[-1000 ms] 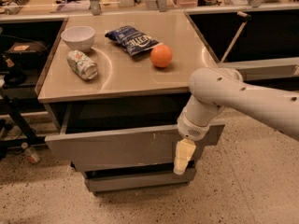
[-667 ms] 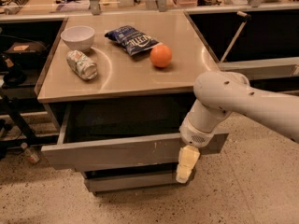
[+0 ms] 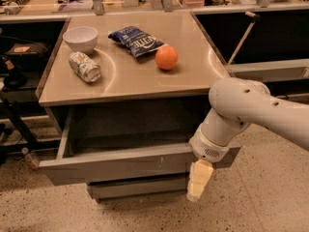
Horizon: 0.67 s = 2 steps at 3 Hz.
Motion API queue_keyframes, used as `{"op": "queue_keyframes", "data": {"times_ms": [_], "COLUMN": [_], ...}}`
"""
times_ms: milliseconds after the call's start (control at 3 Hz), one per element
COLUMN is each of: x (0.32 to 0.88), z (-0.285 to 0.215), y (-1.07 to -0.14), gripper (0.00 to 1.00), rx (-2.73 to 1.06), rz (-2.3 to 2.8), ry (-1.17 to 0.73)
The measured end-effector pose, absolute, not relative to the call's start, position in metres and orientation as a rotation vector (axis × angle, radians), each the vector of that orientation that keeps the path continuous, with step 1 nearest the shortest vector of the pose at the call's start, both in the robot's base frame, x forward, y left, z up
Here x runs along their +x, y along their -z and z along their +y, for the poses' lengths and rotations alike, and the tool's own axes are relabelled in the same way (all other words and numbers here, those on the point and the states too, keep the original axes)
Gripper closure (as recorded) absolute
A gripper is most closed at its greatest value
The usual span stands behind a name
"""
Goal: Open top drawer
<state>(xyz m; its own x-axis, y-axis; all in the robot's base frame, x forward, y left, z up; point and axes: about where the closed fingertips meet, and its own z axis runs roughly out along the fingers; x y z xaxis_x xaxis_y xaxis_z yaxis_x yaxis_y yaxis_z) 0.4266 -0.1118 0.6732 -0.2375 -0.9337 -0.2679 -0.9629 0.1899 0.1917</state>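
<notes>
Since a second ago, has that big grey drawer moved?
Yes. The top drawer has slid further out from under the tabletop, toward the camera; the gripper hangs at its front.

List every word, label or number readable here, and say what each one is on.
Nothing reads clearly enough to quote.
Blue chip bag: white lettering, too blurred to read.
Lying can: label print, too blurred to read.
Top drawer, and the claw hanging before its right end: no text.

1 ea: bowl, can, orange, chips, gripper (below drawer)
</notes>
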Motion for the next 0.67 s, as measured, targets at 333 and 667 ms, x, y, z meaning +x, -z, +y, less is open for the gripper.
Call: {"op": "queue_keyframes", "data": {"times_ms": [333,667], "x": [0.3833,0.3824], "z": [-0.1252,-0.1255], "y": [-0.6909,-0.6913], "gripper": [0.0,0.0], "rx": [-1.88,-1.88], "rz": [2.387,2.388], "ry": [-0.557,-0.56]}}
